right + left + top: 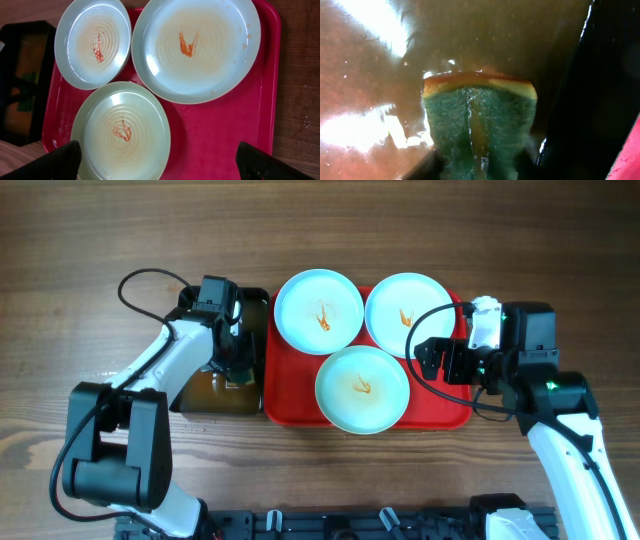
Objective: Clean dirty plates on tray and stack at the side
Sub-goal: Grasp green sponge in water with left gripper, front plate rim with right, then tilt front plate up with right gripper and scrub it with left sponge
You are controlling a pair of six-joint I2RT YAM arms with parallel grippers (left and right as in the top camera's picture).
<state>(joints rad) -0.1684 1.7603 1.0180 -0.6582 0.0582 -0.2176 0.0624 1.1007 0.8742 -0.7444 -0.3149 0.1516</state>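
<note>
In the overhead view, the three dirty plates [362,388] are seen crowded on the red tray [290,385] at frame centre, on the desk [100,240]. The left tool [235,360] is lowered into the black tub [256,305] just left of the tray. The right tool [430,360] is held over the tray's right edge.

In the left wrist view, a green-and-yellow sponge [480,130] is shown pinched in the left tool and dipped in brownish liquid [365,100].

In the right wrist view, the right tool's fingers [55,162] are spread wide at the lower corners, with nothing held.

A soaked sponge could drip across the tray if lifted undrained. An unbraced plate could be pushed into its close neighbours during wiping.
</note>
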